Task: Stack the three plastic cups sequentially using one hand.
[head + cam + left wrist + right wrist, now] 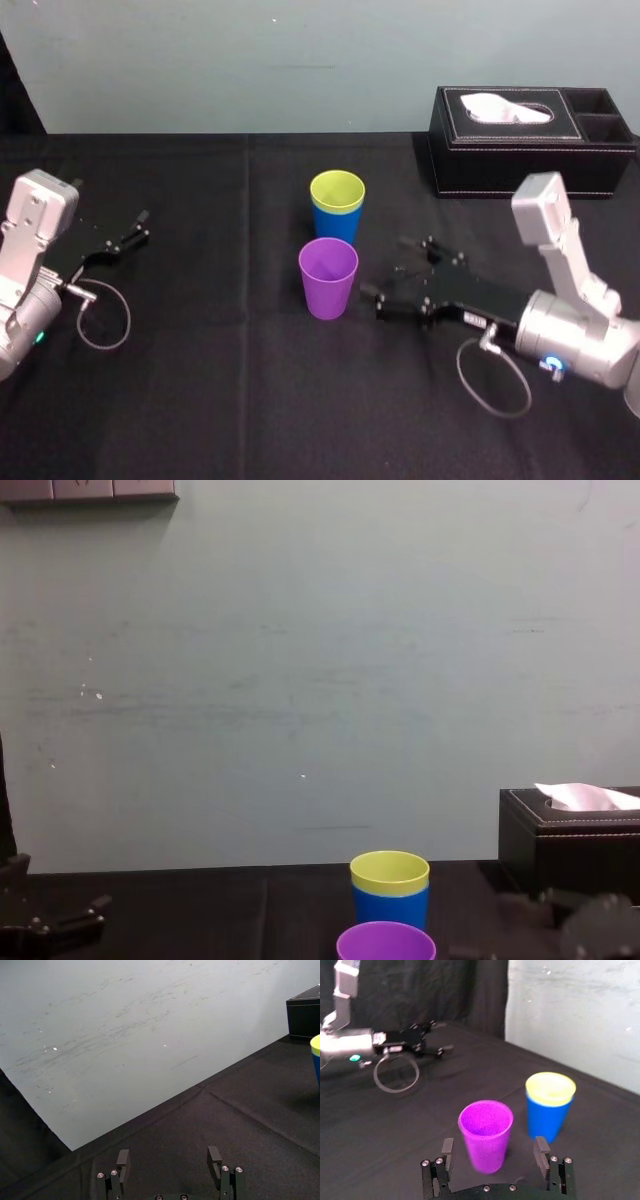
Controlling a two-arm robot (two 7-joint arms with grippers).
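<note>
The yellow-green cup [337, 188] sits nested inside the blue cup [338, 225] at mid-table. In front of that pair the purple cup [328, 279] stands upright on its own. My right gripper [386, 270] lies low just to the right of the purple cup, open, its fingers apart from the cup. In the right wrist view the purple cup [486, 1135] stands just ahead of the gap between the fingers [540, 1149], with the blue cup [546, 1119] beyond it. My left gripper [122, 238] rests open at the far left.
A black leather tissue box [520, 140] stands at the back right, behind my right arm. A pale wall [300, 680] rises behind the black-covered table [200, 380]. Loose cable loops hang by each wrist.
</note>
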